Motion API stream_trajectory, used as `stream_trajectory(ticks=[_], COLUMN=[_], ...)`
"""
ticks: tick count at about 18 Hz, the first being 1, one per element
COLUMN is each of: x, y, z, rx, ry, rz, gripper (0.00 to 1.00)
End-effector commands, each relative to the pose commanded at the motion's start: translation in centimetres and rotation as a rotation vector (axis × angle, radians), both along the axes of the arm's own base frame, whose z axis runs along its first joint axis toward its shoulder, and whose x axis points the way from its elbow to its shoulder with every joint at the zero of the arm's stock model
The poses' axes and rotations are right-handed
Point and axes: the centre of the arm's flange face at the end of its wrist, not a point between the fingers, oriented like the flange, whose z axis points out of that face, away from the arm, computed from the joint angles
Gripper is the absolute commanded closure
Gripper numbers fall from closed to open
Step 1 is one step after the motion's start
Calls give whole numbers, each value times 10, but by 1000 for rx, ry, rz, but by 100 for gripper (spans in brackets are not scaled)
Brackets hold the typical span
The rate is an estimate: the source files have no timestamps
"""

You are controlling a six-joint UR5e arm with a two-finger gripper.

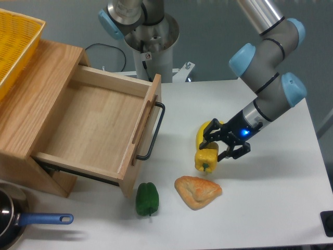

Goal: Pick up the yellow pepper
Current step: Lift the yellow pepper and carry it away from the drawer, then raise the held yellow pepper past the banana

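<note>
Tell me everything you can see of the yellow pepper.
The yellow pepper is small, glossy, yellow-orange and blocky, with a short green stem pointing down toward the camera. The gripper is shut on it, its dark fingers clamping its upper part. It sits in front of the banana and above the pastry.

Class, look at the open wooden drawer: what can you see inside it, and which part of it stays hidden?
The drawer shows only bare wooden floor; no item lies in the visible part. Its front panel hides the strip of floor just behind it.
</note>
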Motion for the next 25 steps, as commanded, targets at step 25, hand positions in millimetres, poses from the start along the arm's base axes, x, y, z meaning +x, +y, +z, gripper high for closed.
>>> stream_trajectory(ticks=[25], x=[-44], y=[-9], z=[57], rx=[-451], ry=[548], rz=[-237], gripper=[51])
